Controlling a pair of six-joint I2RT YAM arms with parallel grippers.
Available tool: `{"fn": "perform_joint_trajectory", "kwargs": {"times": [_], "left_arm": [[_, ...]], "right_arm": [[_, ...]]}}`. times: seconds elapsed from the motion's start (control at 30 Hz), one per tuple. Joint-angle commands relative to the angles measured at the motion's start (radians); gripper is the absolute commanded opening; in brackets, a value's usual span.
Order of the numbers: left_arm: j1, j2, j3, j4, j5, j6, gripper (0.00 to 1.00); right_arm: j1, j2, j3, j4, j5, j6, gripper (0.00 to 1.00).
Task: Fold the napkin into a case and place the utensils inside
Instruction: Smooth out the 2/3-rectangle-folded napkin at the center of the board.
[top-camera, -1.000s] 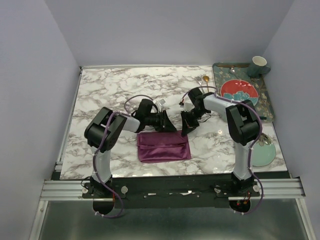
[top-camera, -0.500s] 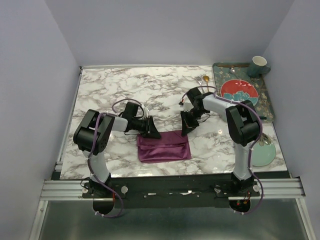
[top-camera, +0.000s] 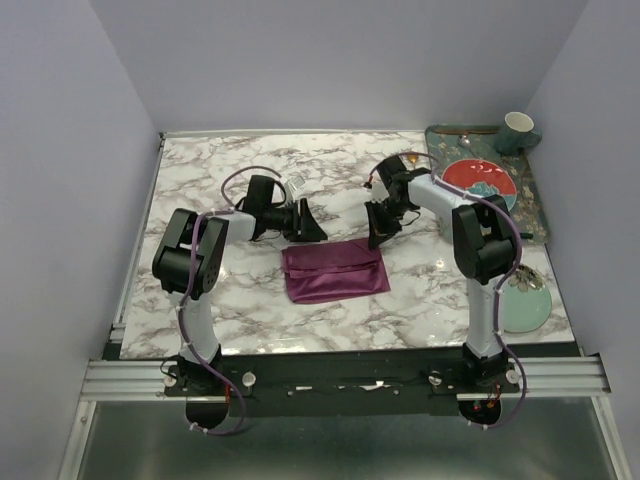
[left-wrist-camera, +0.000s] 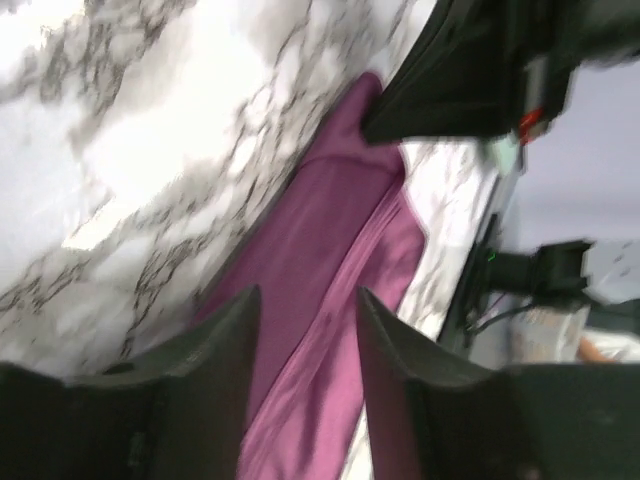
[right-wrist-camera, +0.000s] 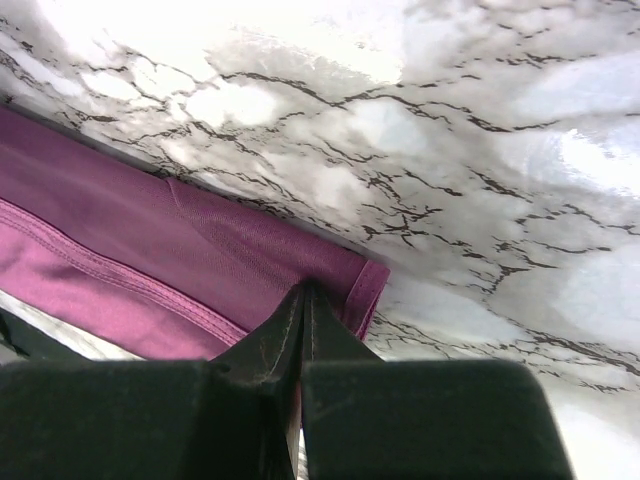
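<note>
The plum-purple napkin (top-camera: 335, 270) lies folded into a flat rectangle on the marble table, a stitched hem running along its length (left-wrist-camera: 340, 290). My left gripper (top-camera: 312, 228) hovers open just above its far left corner, and only cloth shows between the fingers (left-wrist-camera: 306, 300). My right gripper (top-camera: 376, 238) is shut, its tips pinching the napkin's far edge beside the right corner (right-wrist-camera: 305, 290). Of the utensils only a small gold bit (top-camera: 409, 158) shows behind the right arm; the fork is hidden.
A dark patterned tray (top-camera: 535, 215) at the back right holds a red plate (top-camera: 475, 180) and a dark green cup (top-camera: 518, 125). A pale green plate (top-camera: 525, 305) sits at the table's right edge. Purple-grey walls enclose the table.
The left gripper swung left, then back toward the napkin's far left corner, and its fingers widened. The right gripper moved away from me, and the napkin slid with it.
</note>
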Motion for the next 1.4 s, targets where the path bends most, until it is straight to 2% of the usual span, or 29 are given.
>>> {"fn": "perform_joint_trajectory", "kwargs": {"times": [0.0, 0.03, 0.1, 0.13, 0.17, 0.2, 0.23, 0.43, 0.57, 0.7, 0.93, 1.37], "left_arm": [[-0.055, -0.016, 0.013, 0.322, 0.003, -0.307, 0.6], [-0.066, -0.005, 0.007, 0.437, 0.003, -0.414, 0.71], [-0.088, 0.048, -0.01, 0.549, 0.004, -0.516, 0.81], [-0.105, 0.07, -0.013, 0.656, 0.006, -0.562, 0.91], [-0.112, 0.092, -0.021, 0.71, 0.004, -0.669, 0.97], [-0.12, 0.133, -0.024, 0.766, 0.003, -0.717, 0.99], [-0.135, 0.15, -0.027, 0.842, -0.002, -0.751, 0.99], [-0.18, 0.224, -0.072, 0.973, -0.037, -0.864, 0.99], [-0.172, 0.257, -0.101, 0.978, -0.034, -0.871, 0.99], [-0.136, 0.276, -0.145, 0.984, -0.019, -0.88, 0.99], [-0.067, 0.258, -0.236, 1.113, 0.064, -0.958, 0.99], [0.124, 0.118, -0.403, 1.102, 0.142, -0.921, 0.99]], "right_arm": [[-0.002, 0.048, -0.012, 0.019, 0.083, -0.025, 0.09], [-0.004, 0.048, -0.018, 0.019, 0.086, -0.022, 0.09], [-0.002, 0.046, -0.024, 0.024, 0.086, -0.019, 0.09], [-0.002, 0.043, -0.03, 0.024, 0.088, -0.015, 0.09], [-0.002, 0.043, -0.032, 0.027, 0.088, -0.011, 0.09], [-0.002, 0.042, -0.033, 0.027, 0.089, -0.01, 0.09], [-0.004, 0.042, -0.035, 0.027, 0.089, -0.007, 0.09], [-0.002, 0.042, -0.05, 0.027, 0.08, 0.007, 0.09], [-0.004, 0.042, -0.053, 0.027, 0.083, 0.012, 0.09], [-0.004, 0.037, -0.062, 0.027, 0.097, 0.015, 0.1], [-0.004, 0.042, -0.067, 0.028, 0.114, 0.022, 0.1], [-0.002, 0.036, -0.073, 0.028, 0.124, 0.019, 0.1]]}}
